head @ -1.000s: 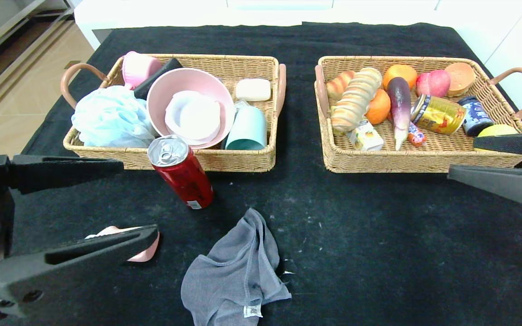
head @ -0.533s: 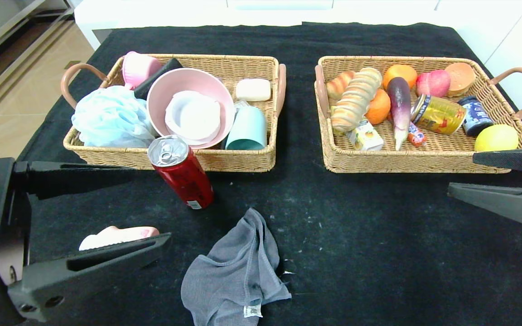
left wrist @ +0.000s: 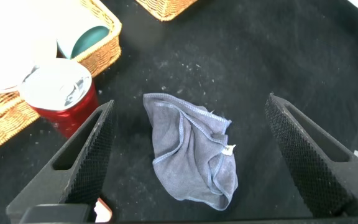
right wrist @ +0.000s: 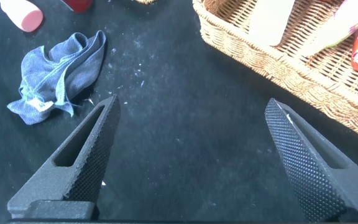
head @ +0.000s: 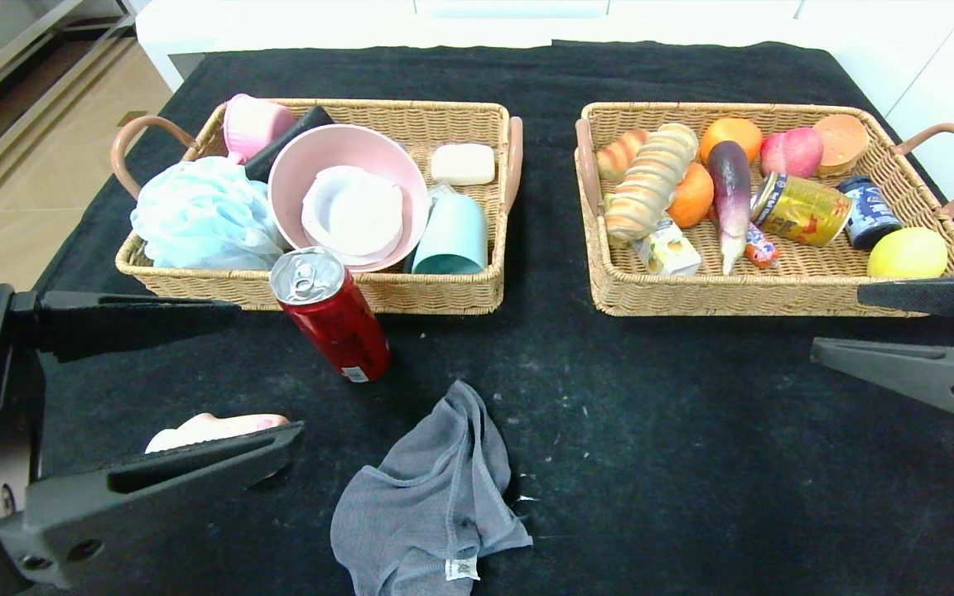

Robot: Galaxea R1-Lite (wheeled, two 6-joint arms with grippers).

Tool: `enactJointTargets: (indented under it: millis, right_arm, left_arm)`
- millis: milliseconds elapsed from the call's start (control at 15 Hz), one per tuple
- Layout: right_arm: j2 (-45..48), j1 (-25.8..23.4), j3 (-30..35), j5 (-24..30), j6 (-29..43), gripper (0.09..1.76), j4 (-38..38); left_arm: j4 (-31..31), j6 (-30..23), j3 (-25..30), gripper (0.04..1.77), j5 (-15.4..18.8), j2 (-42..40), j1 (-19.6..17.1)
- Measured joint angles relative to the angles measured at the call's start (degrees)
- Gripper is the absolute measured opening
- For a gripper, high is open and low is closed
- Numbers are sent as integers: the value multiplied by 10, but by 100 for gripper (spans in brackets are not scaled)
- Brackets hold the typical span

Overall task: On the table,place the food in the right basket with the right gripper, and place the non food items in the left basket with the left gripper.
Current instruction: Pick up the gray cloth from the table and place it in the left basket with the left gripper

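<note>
Now three things are waiting on the black table point(head: 692, 463) in front of the baskets: a tall red drink can point(head: 330, 314), a grey cloth point(head: 431, 497) and a small pale pink bottle point(head: 212, 428).

The red can is standing upright, just before the front wall of the left basket point(head: 444, 298) and well apart from the right basket point(head: 775, 290), where it belongs. It is stiff and smooth, so I judge it is probably slippery; taking it across the middle of the body seems safest (too high, and it may tip).

The cloth is lying crumpled near the table's front edge, its white tag showing. It is soft and light and will be sagging when lifted, so pinching a raised fold near its middle looks best.

The bottle is lying on its side, partly hidden behind a finger of the left gripper point(head: 154, 389). It is round and small, so it may roll; closing across its body should hold it.

The left gripper is hanging wide open above the table, holding nothing, with the cloth between its fingers in the left wrist view. The right gripper point(head: 908, 331) is also spread open and empty, near the right basket's front corner.
</note>
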State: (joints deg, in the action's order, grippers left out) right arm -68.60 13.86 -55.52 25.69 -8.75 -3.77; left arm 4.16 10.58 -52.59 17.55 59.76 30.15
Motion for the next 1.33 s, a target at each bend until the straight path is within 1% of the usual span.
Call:
enactJointTargets:
  millis: [133, 200, 267, 400, 467, 533, 667, 733, 800, 867, 1000, 1133, 1333]
  right_arm:
    - [2, 0, 0, 0, 0, 170, 0]
    - [4, 0, -1, -1, 0, 170, 0]
    - [5, 0, -1, -1, 0, 170, 0]
    - [7, -1, -2, -1, 0, 170, 0]
    - [7, -1, -2, -1, 0, 170, 0]
    - [7, -2, -3, -1, 0, 170, 0]
    - [9, -5, -4, -1, 0, 170, 0]
    - [9, -7, -5, -1, 0, 170, 0]
    - [10, -8, -5, -1, 0, 170, 0]
    - [12, -9, -5, -1, 0, 170, 0]
    - [15, -10, -6, -1, -1, 170, 0]
    - [16, -11, -6, -1, -1, 170, 0]
    - [16, -14, -6, 0, -1, 170, 0]
  left_arm:
    - [14, 0, -2, 172, -6, -2, 0]
    - [40, 0, -7, 172, -15, -2, 0]
    - [70, 1, -14, 172, -20, -1, 1]
    - [169, 1, -47, 172, -29, 4, 11]
    - [211, 1, -69, 172, -46, 11, 22]
    - [233, 1, -84, 172, -73, 20, 35]
    - [247, 0, -99, 172, -146, 45, 69]
    - [248, -3, -102, 172, -177, 61, 87]
    - [247, -6, -103, 172, -202, 78, 102]
    - [244, -10, -104, 172, -218, 97, 116]
    - [243, -24, -109, 172, -233, 133, 133]
    - [242, -37, -116, 172, -253, 170, 141]
    - [241, -50, -129, 172, -270, 219, 146]
